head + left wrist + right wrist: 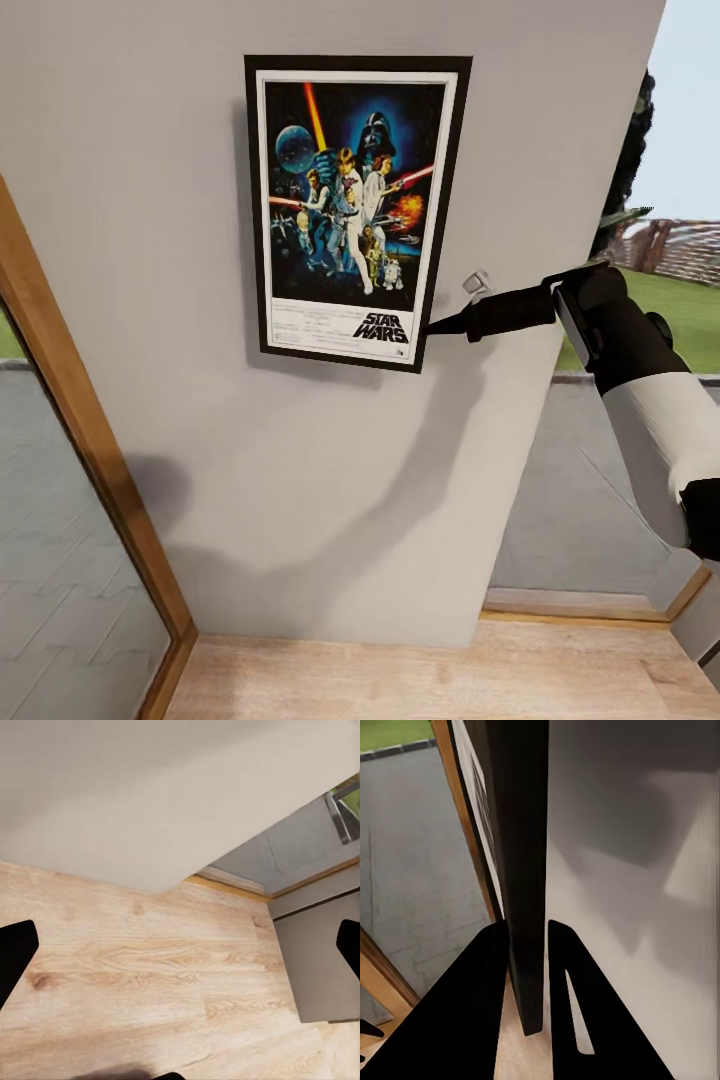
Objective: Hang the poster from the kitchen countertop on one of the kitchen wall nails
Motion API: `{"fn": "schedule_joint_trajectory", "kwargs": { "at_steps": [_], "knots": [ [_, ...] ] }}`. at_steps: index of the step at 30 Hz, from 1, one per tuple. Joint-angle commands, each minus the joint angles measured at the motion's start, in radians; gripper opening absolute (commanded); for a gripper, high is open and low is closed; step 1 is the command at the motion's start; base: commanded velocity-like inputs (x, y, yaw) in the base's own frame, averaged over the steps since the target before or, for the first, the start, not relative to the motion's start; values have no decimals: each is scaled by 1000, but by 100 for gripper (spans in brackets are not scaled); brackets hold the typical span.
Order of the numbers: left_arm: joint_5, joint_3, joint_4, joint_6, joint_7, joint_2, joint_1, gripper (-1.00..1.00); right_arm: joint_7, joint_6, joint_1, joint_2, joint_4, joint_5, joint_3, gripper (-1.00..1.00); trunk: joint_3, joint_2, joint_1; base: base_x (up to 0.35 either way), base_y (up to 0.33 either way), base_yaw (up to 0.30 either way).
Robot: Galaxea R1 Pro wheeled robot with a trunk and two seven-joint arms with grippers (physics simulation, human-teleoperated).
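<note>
We face a plain off-white wall panel [300, 480] crossed by soft grey shadows, standing on a pale wood-plank floor [420, 680]. A slanting wooden frame [90, 430] borders glazing on the left, with grey paving [60, 560] beyond it. To the right we see more paving, green lawn [690, 310], dark trees and a hazy sky. Near the floor sits a grey cabinet [319, 960]

the poster [352, 210] looks like smooth printed paper with a white border, set in a thin matt black frame. the wall [300, 480] behind it is flat, matt off-white. the floor [142, 975] is pale grained wood with knots. the right gripper [440, 325] looks like matt black plastic, its arm glossy white.
</note>
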Motion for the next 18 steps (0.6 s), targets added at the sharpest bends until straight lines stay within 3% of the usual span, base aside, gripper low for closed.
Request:
{"fn": "schedule_joint_trajectory", "kwargs": {
  "at_steps": [1,15,18],
  "knots": [
    [-8,8,1,-5,-3,0,-1,100,7,10,-1,0,-1,5,0,-100,-2,-2,1,22,0,0],
    [-7,8,1,-5,-3,0,-1,100,7,10,-1,0,-1,5,-1,-100,-2,-2,1,4,0,0],
    [-7,8,1,-5,-3,0,-1,100,7,10,-1,0,-1,5,-1,-100,-2,-2,1,166,0,0]
  ]
}}
